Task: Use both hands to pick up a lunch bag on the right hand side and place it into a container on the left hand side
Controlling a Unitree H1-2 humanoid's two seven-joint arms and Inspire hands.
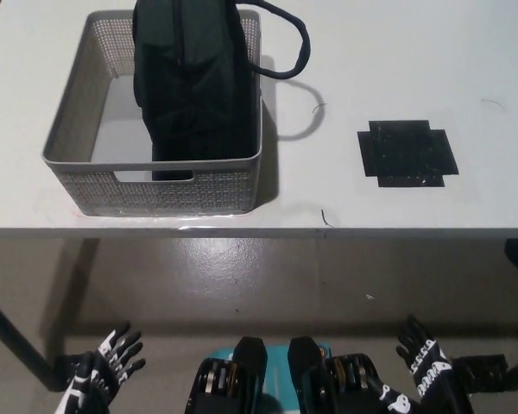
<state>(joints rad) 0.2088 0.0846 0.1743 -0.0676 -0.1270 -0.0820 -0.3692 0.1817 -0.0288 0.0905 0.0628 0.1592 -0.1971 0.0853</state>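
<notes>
Lunch bag point(194, 86) upright in container point(78, 112), left hand point(99, 375) and right hand point(425, 371) far below, fingers spread, empty

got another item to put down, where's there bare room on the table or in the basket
The table is bare right of the basket, all around the black tape patch. Inside the basket, only its left half is free; the lunch bag fills the right half, its strap looping over the rim.
</notes>
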